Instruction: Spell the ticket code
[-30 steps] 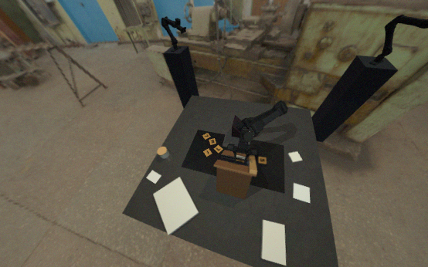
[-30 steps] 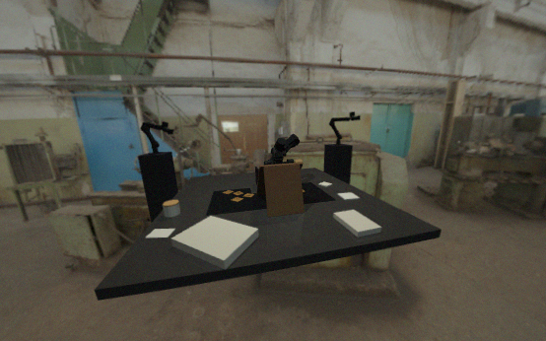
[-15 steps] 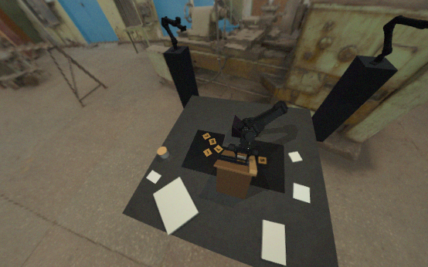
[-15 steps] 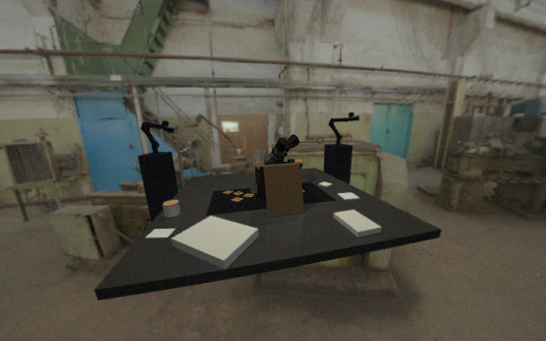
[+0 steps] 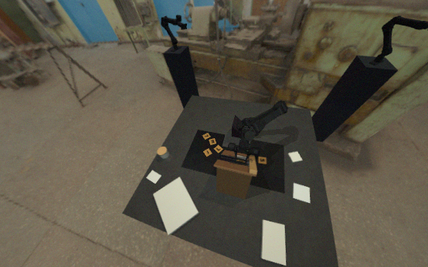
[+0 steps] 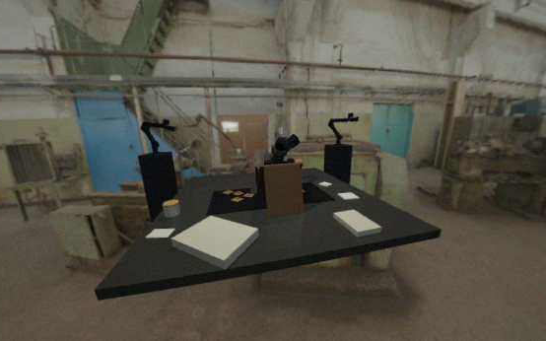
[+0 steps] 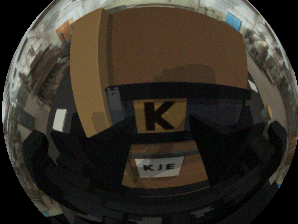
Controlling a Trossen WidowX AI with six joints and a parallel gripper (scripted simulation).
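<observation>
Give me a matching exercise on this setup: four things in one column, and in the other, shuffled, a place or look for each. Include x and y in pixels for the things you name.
Things:
1. K tile (image 5: 241, 160) (image 7: 160, 116)
2. ticket (image 5: 241, 157) (image 7: 159, 166)
3. canister (image 5: 162, 153) (image 6: 171, 208)
4. black mat (image 5: 270, 175) (image 6: 217, 204)

Places and looks:
A. grey side, orange top
B. lying under the loose tiles (image 5: 212, 141) (image 6: 238, 193)
C. yellowish, with one dark letter, at the rail (image 7: 225, 112)
D. white, printed with three letters

Right pairs:
1-C
2-D
3-A
4-B
</observation>
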